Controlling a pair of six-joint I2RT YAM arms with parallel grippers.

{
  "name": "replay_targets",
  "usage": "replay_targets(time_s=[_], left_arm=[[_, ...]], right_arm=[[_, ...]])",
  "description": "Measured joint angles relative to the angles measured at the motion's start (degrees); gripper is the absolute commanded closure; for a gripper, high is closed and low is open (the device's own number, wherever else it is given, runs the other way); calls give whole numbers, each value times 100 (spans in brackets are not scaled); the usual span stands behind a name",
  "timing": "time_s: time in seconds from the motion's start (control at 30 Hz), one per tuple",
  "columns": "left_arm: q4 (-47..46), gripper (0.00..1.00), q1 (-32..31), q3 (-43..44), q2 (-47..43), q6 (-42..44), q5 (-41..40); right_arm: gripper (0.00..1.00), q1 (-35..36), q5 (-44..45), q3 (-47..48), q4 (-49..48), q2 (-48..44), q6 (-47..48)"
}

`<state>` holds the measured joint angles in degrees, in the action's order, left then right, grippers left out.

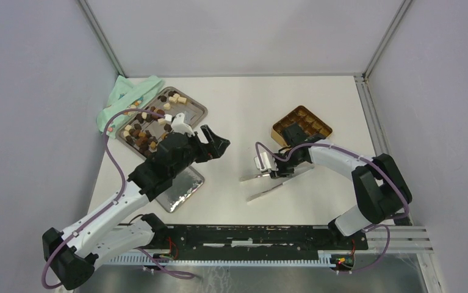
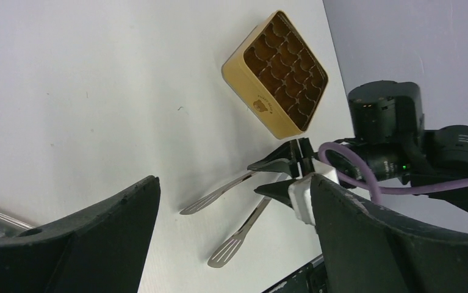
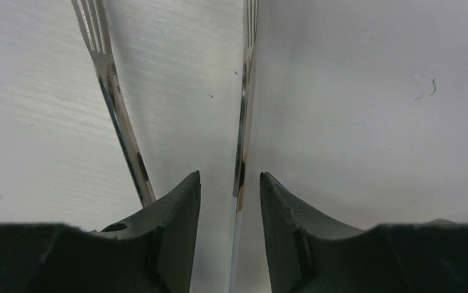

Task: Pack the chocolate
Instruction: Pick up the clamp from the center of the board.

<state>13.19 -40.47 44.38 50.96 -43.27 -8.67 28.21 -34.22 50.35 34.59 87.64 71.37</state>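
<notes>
Closest to the arm bases, a shiny metal tray (image 1: 181, 194) lies partly under the left arm; just to its right a pair of metal tongs (image 3: 123, 122) rests flat on the white table (image 1: 243, 101), its two blades splayed toward the near-left; the right gripper (image 3: 230, 178) is down at the tongs' middle, its jaws part-way apart and straddling one blade, a sliver of table showing on either side of it, while the other blade lies outside the left finger; so it is not pinching the blade; further in, the left gripper (image 1: 219, 145) hangs above the table between the trays and the tongs, jaws spread wide with nothing between them; beyond the right arm's wrist sits the gold square tin (image 2: 262, 105), lid off, its grid of brown cups facing up; across on the left, the chocolate (image 1: 141, 132) lies scattered in a second metal tray (image 1: 193, 107), dark, light brown and cream pieces mixed together, well apart from the tin; at the far-left corner a mint-green bag (image 1: 130, 97) touches that tray's far edge.
</notes>
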Motion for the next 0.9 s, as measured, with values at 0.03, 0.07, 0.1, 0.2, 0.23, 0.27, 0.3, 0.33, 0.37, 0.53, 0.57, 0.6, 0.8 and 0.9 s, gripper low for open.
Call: replay_targets(time_s=[0.03, 0.07, 0.1, 0.2, 0.23, 0.27, 0.3, 0.33, 0.37, 0.53, 0.57, 0.6, 0.8, 0.9], left_arm=[[-2, 4, 0, -15, -44, 2, 0], [-7, 4, 0, -24, -87, 4, 2], [-15, 4, 0, -26, -127, 11, 7], [-96, 4, 0, -26, -225, 96, 24], [-122, 4, 0, -26, -245, 116, 24], [-149, 3, 0, -26, -269, 140, 24], [-186, 3, 0, -33, -295, 179, 26], [-240, 2, 0, -57, -321, 221, 26], [-308, 1, 0, -96, -358, 271, 31], [-579, 0, 0, -328, -568, 426, 256], [-612, 0, 0, -330, -575, 452, 341], [-649, 0, 0, -330, -575, 487, 433], [-922, 0, 0, -308, -645, 632, 1154], [-1252, 0, 0, -219, -726, 647, 1523]], right_arm=[[55, 42, 85, -13, -103, 81, -74], [56, 72, 146, -28, -175, 142, -127], [57, 107, 236, -61, -260, 205, -188], [63, 168, 415, -114, -391, 278, -295], [65, 190, 481, -125, -435, 295, -321], [68, 214, 520, -136, -466, 310, -343], [71, 232, 584, -142, -503, 323, -365], [73, 251, 632, -146, -538, 341, -376], [76, 275, 678, -149, -568, 363, -398], [100, 352, 765, -153, -719, 404, -529], [100, 356, 758, -153, -728, 404, -595], [100, 356, 756, -151, -732, 404, -629], [100, 177, 264, 221, -269, 293, -1416], [100, -164, -455, 787, -61, 9, -2243]])
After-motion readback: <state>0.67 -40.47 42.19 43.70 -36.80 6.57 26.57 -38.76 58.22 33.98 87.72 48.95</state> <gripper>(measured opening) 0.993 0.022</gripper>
